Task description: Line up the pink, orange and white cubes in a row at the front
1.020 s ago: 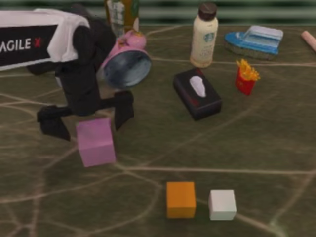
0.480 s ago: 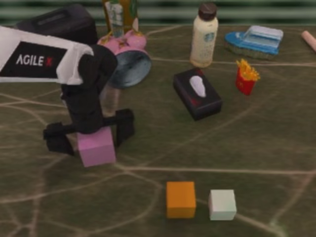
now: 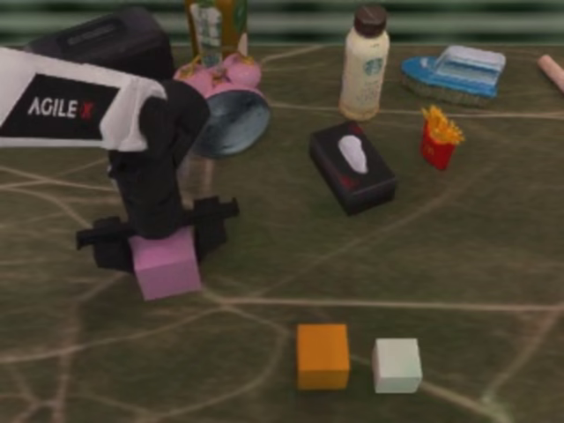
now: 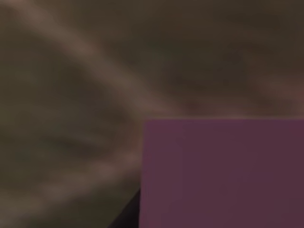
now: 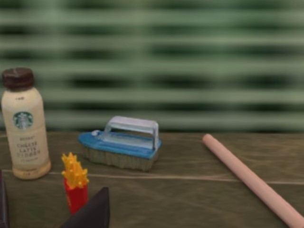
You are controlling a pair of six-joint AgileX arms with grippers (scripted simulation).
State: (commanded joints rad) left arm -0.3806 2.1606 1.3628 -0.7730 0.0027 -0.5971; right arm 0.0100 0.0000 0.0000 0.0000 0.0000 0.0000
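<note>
three cubes: left tool grips pink cube.

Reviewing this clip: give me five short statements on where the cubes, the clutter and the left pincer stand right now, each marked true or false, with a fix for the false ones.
1. The left pincer straddles the pink cube. True.
2. The orange cube lies to the right of the white cube. False: it lies to the white cube's left, with a small gap between them.
3. The pink cube already sits in the front row. False: it lies farther back and to the left.
4. The black tissue box lies between the alarm clock and the red fries carton. True.
5. The blue brush touches the bottle. False: they stand apart.
</note>
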